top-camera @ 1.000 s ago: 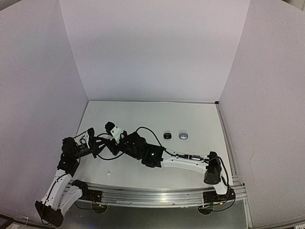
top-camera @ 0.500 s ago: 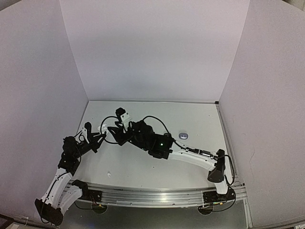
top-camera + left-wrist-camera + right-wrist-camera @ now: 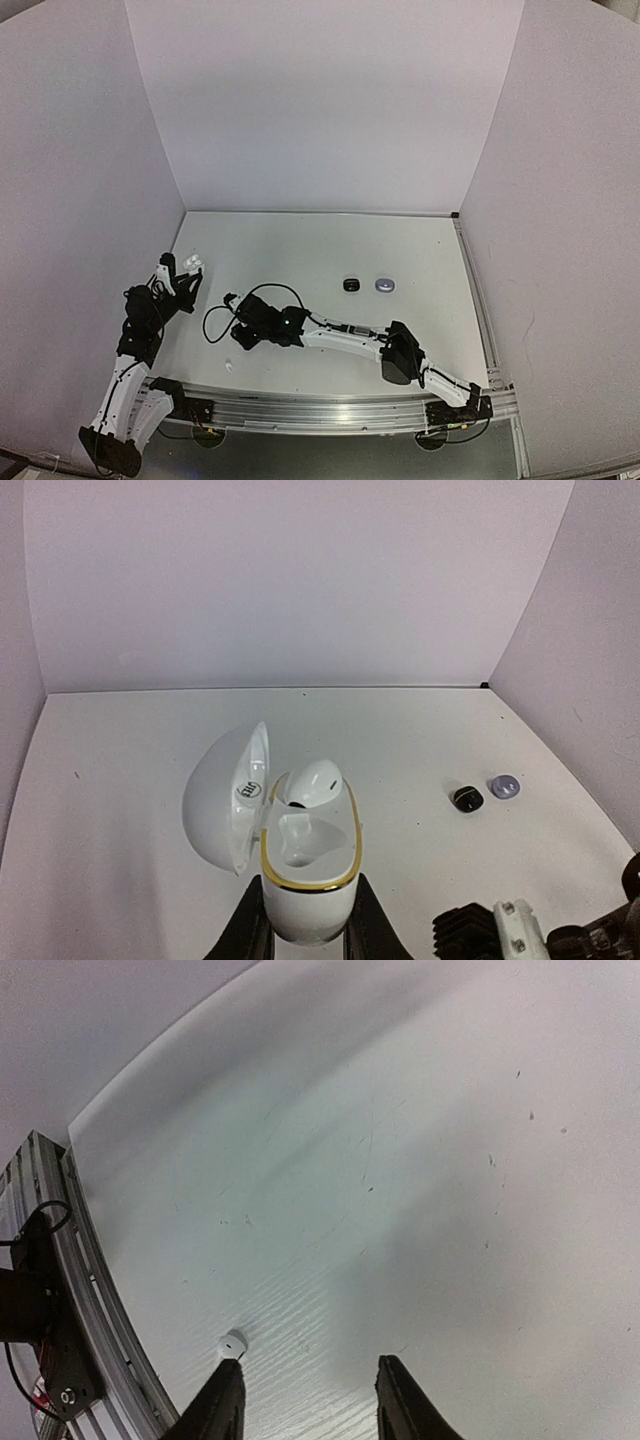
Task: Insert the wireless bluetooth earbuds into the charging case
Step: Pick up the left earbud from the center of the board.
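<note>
My left gripper (image 3: 305,932) is shut on the open white charging case (image 3: 300,880) and holds it above the table; it sits at the left in the top view (image 3: 182,270). One white earbud (image 3: 318,782) sits in the case's far slot. The near slot (image 3: 305,838) is empty, and the lid (image 3: 225,795) hangs open to the left. My right gripper (image 3: 310,1392) is open and empty, low over the table's near left (image 3: 238,340). A second white earbud (image 3: 231,1343) lies on the table just beyond its left fingertip, also visible in the top view (image 3: 229,366).
A small closed black case (image 3: 351,285) and a silvery grey case (image 3: 384,285) lie side by side mid-table, also seen in the left wrist view (image 3: 467,797). The metal rail (image 3: 70,1290) of the table's near edge runs close to the loose earbud. White walls enclose the table.
My right arm has swung away from the case and come down to the near left of the table by the loose earbud. My left gripper has drawn back left with the case.
</note>
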`<act>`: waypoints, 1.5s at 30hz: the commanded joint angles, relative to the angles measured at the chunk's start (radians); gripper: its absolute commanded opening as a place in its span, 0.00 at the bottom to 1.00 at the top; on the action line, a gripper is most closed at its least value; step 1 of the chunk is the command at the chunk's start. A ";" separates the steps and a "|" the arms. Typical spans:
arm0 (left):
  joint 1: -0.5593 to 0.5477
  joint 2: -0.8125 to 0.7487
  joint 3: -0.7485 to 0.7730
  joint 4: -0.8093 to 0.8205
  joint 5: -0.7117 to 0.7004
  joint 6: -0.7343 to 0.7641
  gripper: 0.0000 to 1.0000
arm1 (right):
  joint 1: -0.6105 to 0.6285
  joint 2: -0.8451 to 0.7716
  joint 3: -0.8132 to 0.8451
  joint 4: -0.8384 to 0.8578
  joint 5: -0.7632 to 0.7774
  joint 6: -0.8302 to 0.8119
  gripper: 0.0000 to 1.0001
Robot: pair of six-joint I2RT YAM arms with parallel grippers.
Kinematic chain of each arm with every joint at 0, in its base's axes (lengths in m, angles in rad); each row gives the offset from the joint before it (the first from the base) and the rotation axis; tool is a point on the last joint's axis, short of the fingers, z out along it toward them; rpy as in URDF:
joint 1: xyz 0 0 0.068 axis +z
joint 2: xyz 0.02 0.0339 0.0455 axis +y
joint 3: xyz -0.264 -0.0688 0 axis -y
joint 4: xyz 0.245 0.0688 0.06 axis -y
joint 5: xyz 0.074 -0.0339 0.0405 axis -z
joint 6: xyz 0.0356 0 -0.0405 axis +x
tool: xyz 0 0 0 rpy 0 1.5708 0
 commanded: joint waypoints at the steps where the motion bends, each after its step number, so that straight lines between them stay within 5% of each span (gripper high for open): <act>1: 0.009 -0.010 0.055 -0.036 -0.018 0.037 0.00 | 0.030 0.102 0.185 -0.014 -0.003 0.035 0.49; 5: 0.009 -0.003 0.039 0.004 -0.001 0.064 0.00 | 0.071 0.223 0.308 0.020 0.029 -0.008 0.54; 23: 0.009 -0.073 0.005 -0.077 0.071 0.048 0.00 | 0.141 0.332 0.236 0.164 0.190 -0.109 0.48; 45: 0.009 -0.083 0.001 -0.101 0.094 0.053 0.00 | 0.148 0.279 0.150 0.018 0.202 -0.059 0.26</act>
